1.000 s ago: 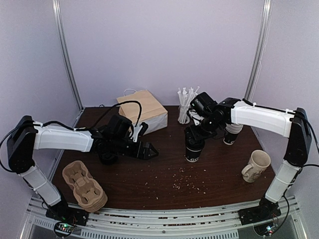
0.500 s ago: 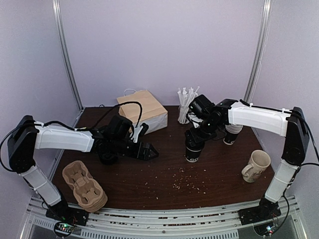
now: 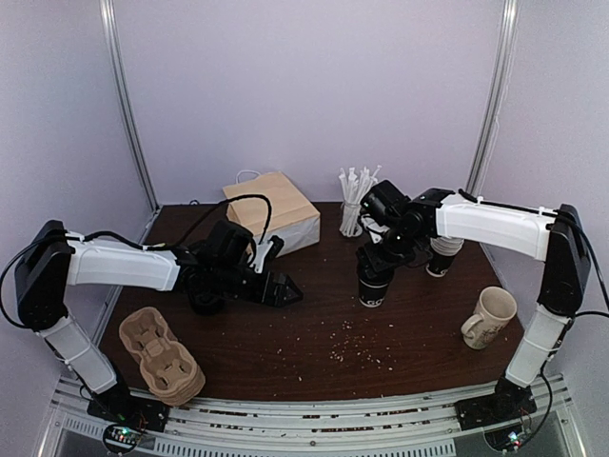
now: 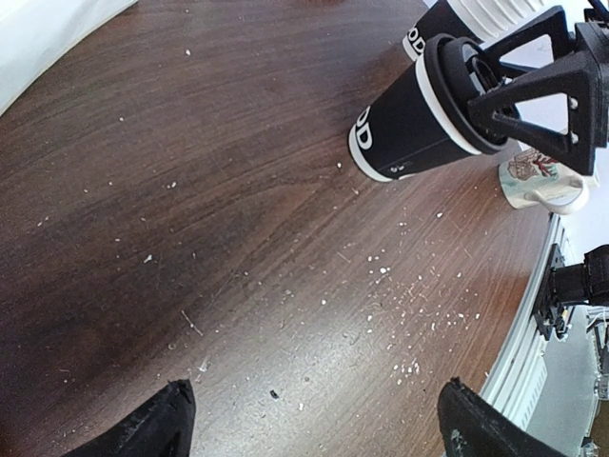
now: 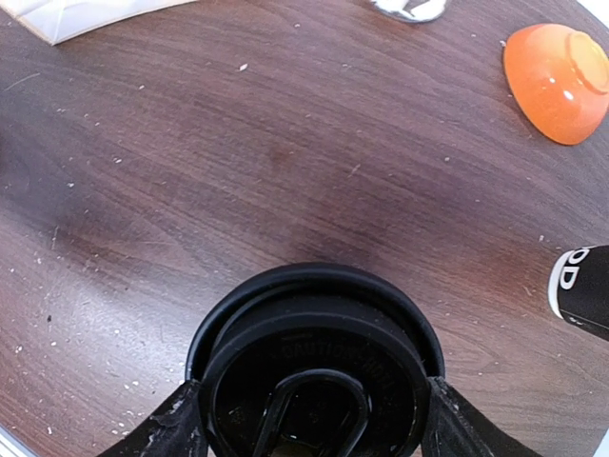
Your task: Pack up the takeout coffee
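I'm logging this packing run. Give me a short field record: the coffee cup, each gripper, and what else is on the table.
coffee: black paper cup with black plastic lid, upright, centre-right of the brown wooden table
right gripper: fingers flank the lid; firm grip cannot be told
left gripper: open, empty, low over the table
bag: brown paper bag, back left
carriers: stack of pulp cup carriers, front left
mug: cream ceramic mug, front right
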Robot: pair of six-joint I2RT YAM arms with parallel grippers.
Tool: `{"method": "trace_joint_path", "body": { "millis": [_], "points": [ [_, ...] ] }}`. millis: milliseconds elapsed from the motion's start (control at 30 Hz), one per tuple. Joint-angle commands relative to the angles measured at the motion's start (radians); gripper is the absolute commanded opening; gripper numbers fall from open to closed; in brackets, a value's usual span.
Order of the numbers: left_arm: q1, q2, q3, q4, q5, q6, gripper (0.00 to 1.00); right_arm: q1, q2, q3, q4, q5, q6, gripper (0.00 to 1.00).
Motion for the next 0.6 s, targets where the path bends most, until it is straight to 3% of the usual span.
{"method": "trace_joint_path", "body": {
  "millis": [0, 300, 567],
  "points": [
    [0.002, 0.006, 0.022, 0.029, 0.004, 0.01, 0.92, -0.05, -0.031, 0.033, -0.03, 0.04, -0.004, 0.65],
    [0.003, 0.01, 0.023, 0.03, 0.006, 0.012, 0.92, -0.181, -0.012, 0.038, 0.029, -0.007, -0.021, 0.65],
    [0.004, 0.02, 0.039, 0.018, 0.006, 0.018, 0.91, -0.27, 0.081, 0.148, 0.046, -0.046, -0.034, 0.65]
  ]
}}
